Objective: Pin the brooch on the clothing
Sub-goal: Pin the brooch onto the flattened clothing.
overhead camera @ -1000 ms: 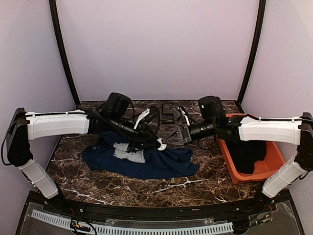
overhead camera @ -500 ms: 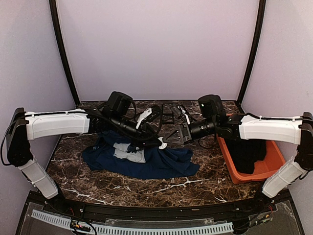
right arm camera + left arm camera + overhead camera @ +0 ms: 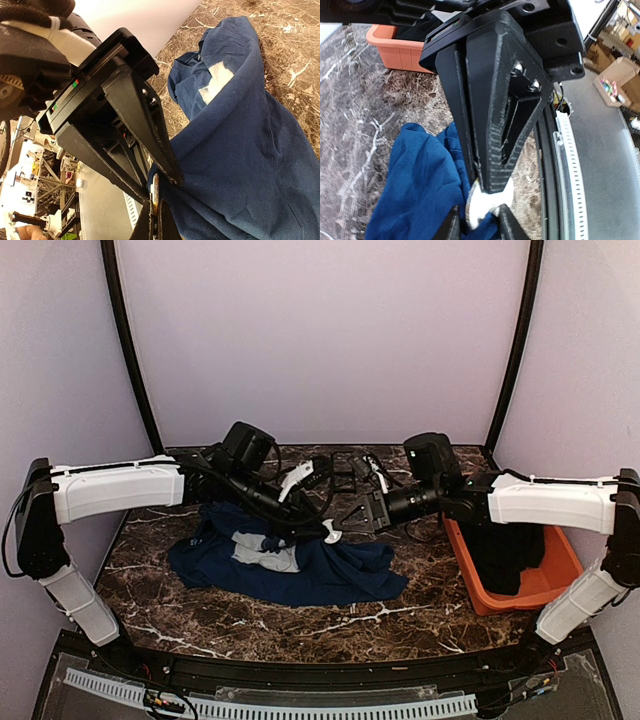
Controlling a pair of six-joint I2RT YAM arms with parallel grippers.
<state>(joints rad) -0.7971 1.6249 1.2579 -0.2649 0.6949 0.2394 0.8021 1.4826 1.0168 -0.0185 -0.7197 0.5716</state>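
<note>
The clothing (image 3: 300,580), a navy T-shirt with a pale print, lies on the marble table, and one fold of it rises to where both grippers meet. The brooch (image 3: 482,207), a small disc showing its white back, sits edge-on in my right gripper (image 3: 158,220), which is shut on it. In the left wrist view the right arm's fingers (image 3: 495,140) pinch the disc from above. My left gripper (image 3: 479,225) has its jaws narrowly apart, clamped on the blue fold (image 3: 210,165) with the brooch (image 3: 156,192) pressed against it. From above, the brooch (image 3: 331,533) is a white speck between the two grippers.
An orange bin (image 3: 468,575) holding a black garment stands at the right, under the right arm. Small black items (image 3: 350,472) lie at the back of the table. A black rail with a white strip (image 3: 570,165) runs along the near edge.
The left gripper's jaws have narrowed a little around the fold and brooch. Both grippers shifted slightly away from the near edge, staying together.
</note>
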